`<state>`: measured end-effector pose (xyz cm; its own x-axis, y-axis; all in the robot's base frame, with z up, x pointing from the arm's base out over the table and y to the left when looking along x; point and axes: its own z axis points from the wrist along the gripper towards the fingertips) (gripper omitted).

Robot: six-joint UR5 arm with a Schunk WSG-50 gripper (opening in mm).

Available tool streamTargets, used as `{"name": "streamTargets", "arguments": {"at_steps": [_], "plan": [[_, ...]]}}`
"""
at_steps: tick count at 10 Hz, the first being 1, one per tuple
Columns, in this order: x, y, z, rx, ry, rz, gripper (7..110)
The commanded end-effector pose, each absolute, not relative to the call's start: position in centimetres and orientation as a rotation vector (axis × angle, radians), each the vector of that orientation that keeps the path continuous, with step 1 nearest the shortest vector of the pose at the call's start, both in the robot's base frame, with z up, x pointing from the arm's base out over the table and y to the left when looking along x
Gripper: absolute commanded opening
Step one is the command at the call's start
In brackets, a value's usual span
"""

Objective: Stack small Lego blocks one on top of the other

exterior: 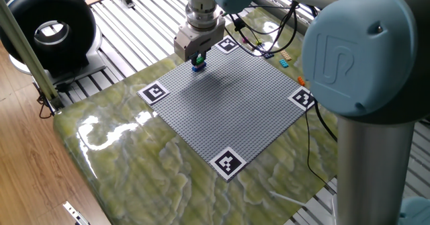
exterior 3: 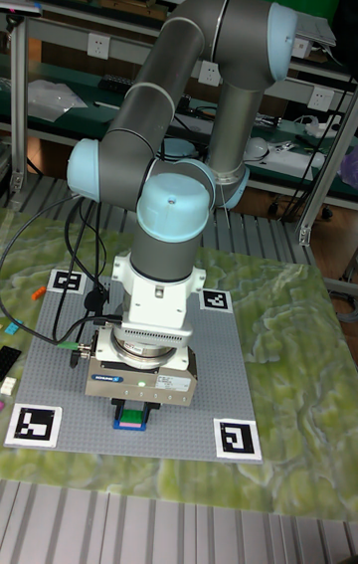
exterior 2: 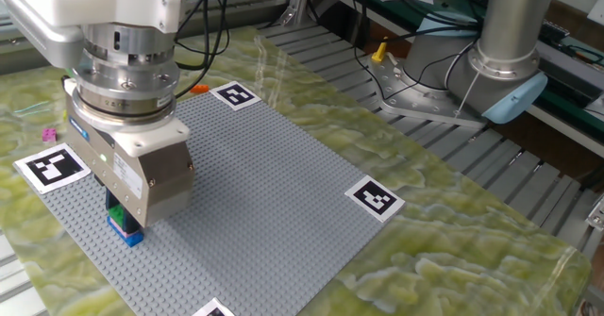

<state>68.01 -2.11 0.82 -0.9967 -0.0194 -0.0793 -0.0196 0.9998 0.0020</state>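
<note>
While gripper (exterior 2: 121, 224) sits over the green-on-pink-on-blue block stack (exterior 2: 124, 229) near the baseplate (exterior 2: 283, 184) edge, jaw grip cannot be told; open studs beyond.

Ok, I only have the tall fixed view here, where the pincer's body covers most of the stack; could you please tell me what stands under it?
Observer: In the other fixed view, seen from the side, a green block sits on a pink block, on a blue block. The stack stands on the grey baseplate, directly under the pincer.
Operator: Thank you. Is any loose block lying near that corner?
Observer: Yes, a small pink block lies on the green table, off the baseplate, just beyond the marker tag nearest the stack.
</note>
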Motion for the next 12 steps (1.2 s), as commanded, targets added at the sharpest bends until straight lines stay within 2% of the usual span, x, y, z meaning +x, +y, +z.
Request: {"name": "streamTargets", "arguments": {"at_steps": [1,12], "plan": [[68.04,-2.01,0.89,-0.02,3.064,0.019,7],[68.22,-1.93,0.67,-0.032,3.068,0.024,7]]}}
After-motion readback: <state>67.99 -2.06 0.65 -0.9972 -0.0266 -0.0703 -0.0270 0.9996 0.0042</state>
